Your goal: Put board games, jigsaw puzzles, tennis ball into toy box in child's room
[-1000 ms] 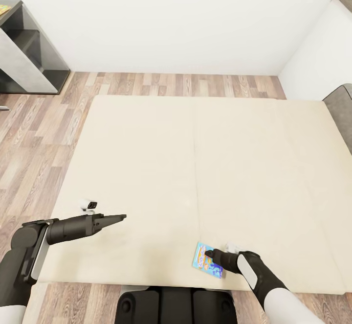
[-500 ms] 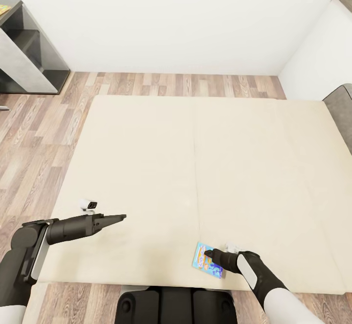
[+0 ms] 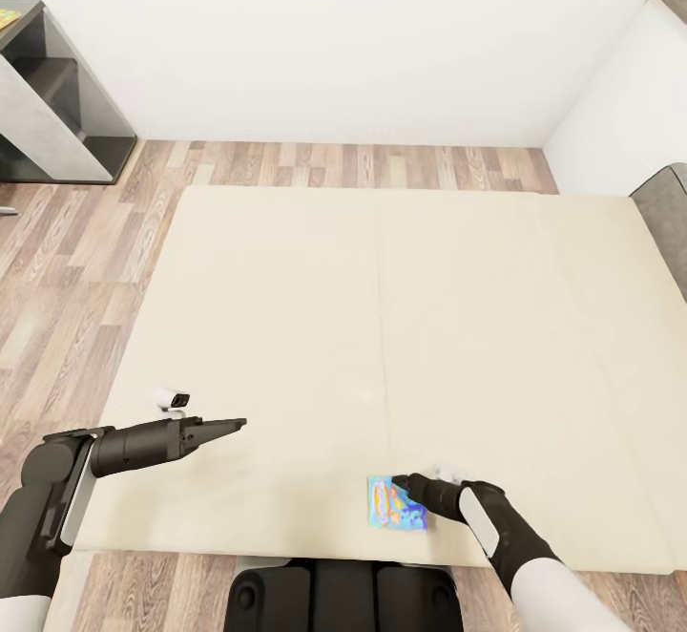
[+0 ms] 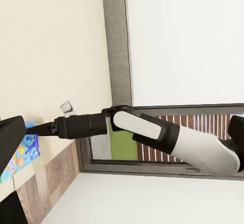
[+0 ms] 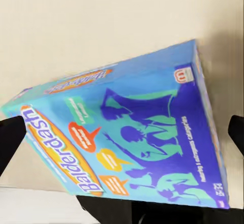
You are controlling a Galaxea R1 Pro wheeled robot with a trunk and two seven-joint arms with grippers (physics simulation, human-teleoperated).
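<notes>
At 6 o'clock on the bed (image 3: 382, 326), our right gripper (image 3: 401, 485) has turned and slid the blue board game (image 3: 394, 505) leftward, but has not grasped it, while our left gripper (image 3: 234, 423) hangs idle, its state unclear.

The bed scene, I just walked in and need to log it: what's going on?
The robot's right tool is at a blue board game lying near the front edge of the bed, seemingly to pick it up. It has not gripped the box. The left tool hangs over the mattress, holding nothing.
</notes>
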